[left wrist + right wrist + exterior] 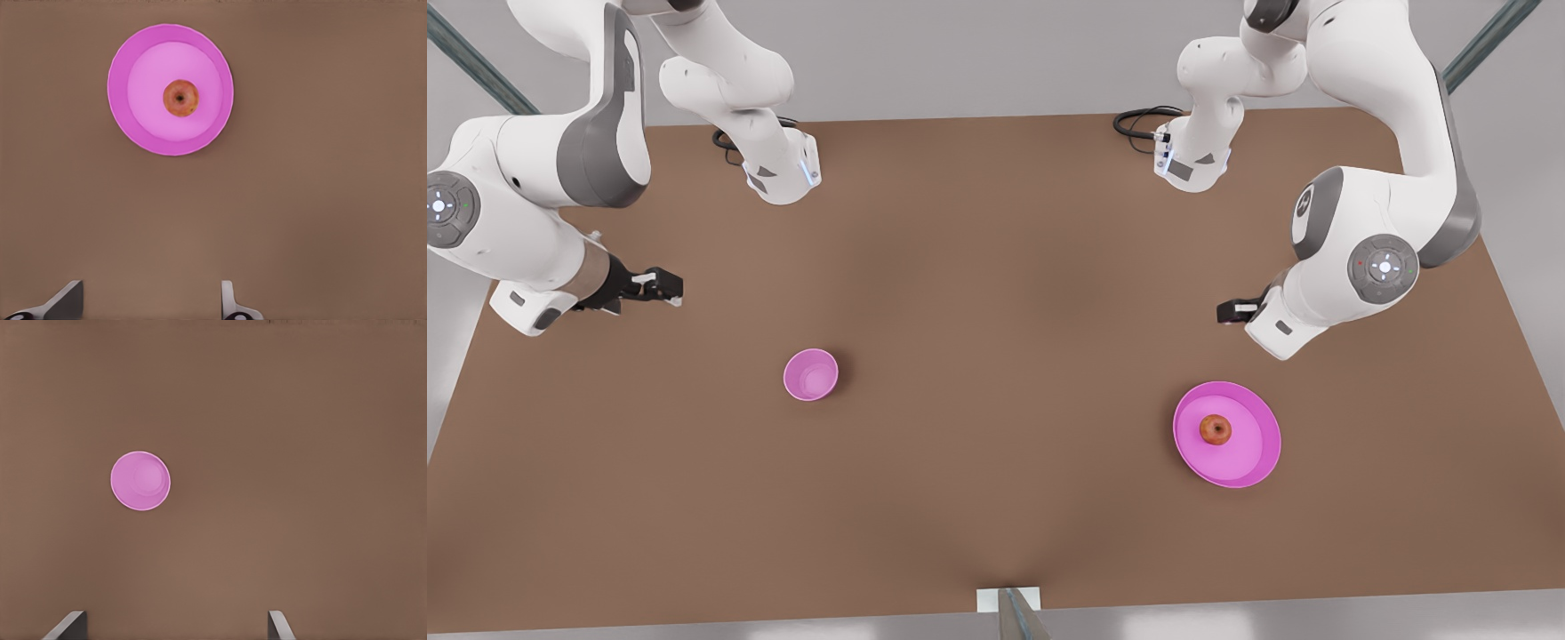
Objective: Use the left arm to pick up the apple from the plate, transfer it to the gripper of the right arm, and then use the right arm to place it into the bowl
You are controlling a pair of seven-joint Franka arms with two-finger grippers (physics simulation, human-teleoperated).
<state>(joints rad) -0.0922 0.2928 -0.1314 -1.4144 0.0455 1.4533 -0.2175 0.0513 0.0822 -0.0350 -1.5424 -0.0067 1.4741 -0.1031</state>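
Two white arms hang above the brown table (996,293), both grippers empty with jaws apart. The left gripper (1232,310) sits on the front view's right, near the large shallow magenta plate (1249,462) — the small red-orange apple (1215,430) rests on that plate. The right gripper (660,286) waits on the front view's left, well apart from the small deep pink bowl (810,374).

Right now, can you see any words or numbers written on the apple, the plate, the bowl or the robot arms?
No words or numbers can be read.
apple: no sticker or label.
plate: plain pink.
bowl: plain pink.
Arm joints: round discs with small lights and marks, no readable text.
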